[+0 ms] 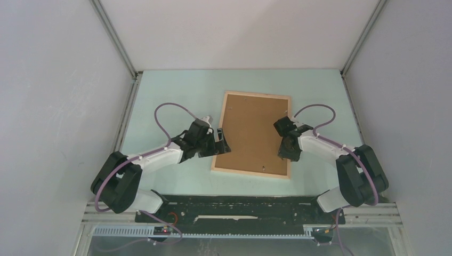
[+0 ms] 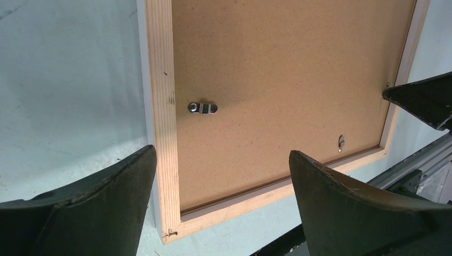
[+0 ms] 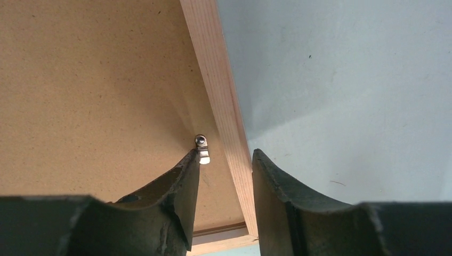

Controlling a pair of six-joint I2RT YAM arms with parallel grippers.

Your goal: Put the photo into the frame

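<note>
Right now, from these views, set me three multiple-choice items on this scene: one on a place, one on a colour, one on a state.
1. The frame lies: A leaning on the wall; B flat on the table; C lifted in the air.
2. The backing board is: A white; B blue; C brown.
3. The left jaws stand: A wide open; B shut; C clamped on the frame.
Key: 1 B, all four rails rest on the table; 2 C, plain brown fills the frame; 3 A, the fingers stand far apart, gripping nothing.
</note>
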